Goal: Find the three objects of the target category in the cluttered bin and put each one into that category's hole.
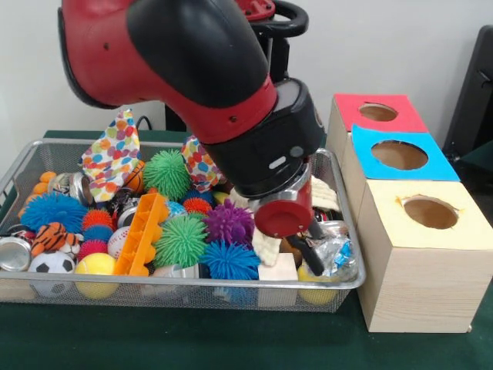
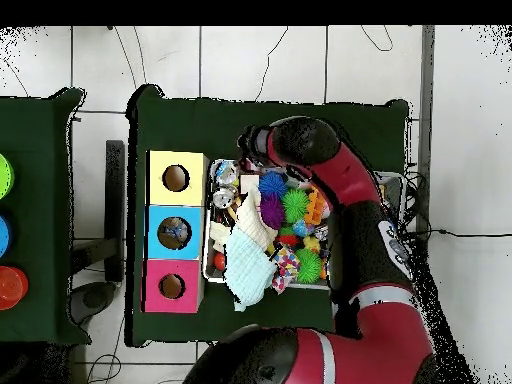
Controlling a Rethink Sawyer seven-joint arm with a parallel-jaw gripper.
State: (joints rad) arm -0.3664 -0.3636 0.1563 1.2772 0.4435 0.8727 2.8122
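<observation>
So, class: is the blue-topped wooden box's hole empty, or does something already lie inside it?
Something is inside. In the overhead view, the blue-topped wooden box shows a pale object in its hole; the yellow-topped box and red-topped box holes look dark.

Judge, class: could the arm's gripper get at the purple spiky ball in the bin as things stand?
Probably yes: the purple spiky ball lies uncovered atop the pile, just beside the gripper, with nothing over it.

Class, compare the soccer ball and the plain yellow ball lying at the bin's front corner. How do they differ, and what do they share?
The soccer ball is white with black patches; the yellow ball is one plain colour. The soccer ball lies nearer the bin's corner, with the yellow ball beside it, towards the middle. Both are smooth, round and similar in size.
</observation>
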